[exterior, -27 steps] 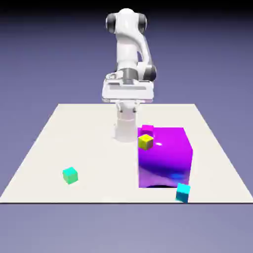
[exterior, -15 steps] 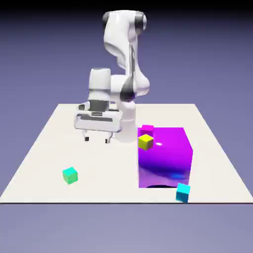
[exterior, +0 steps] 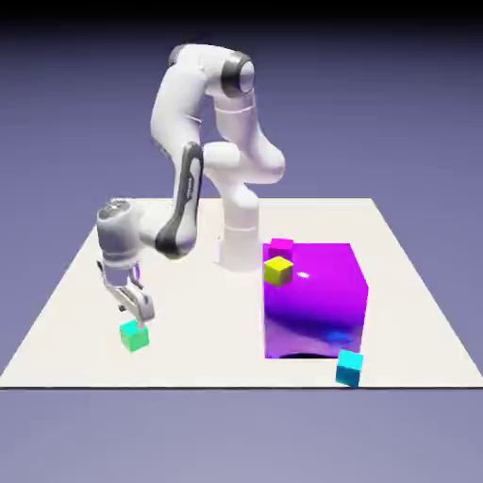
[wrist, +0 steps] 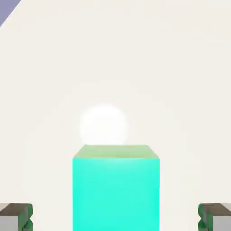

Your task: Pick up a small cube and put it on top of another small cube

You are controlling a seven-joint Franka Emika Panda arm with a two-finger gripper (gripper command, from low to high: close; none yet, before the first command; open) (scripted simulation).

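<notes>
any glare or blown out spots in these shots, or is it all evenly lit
Hand view: a round white glare spot on the table just beyond the green cube, otherwise flat and sharp. Exterior view: a small bright highlight and glossy reflections on the big purple block; the backdrop darkens toward the top.

The hand [exterior: 135, 316] hangs just above a green cube [exterior: 134, 336] on the counter [exterior: 85, 255]. A yellow cube [exterior: 277, 271] and a pink cube [exterior: 280, 247] sit on top of a big purple block [exterior: 316, 300]; a cyan cube [exterior: 349, 367] lies at its near corner.

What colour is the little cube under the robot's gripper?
Green small cube, a turquoise green, best in the hand view.
</notes>
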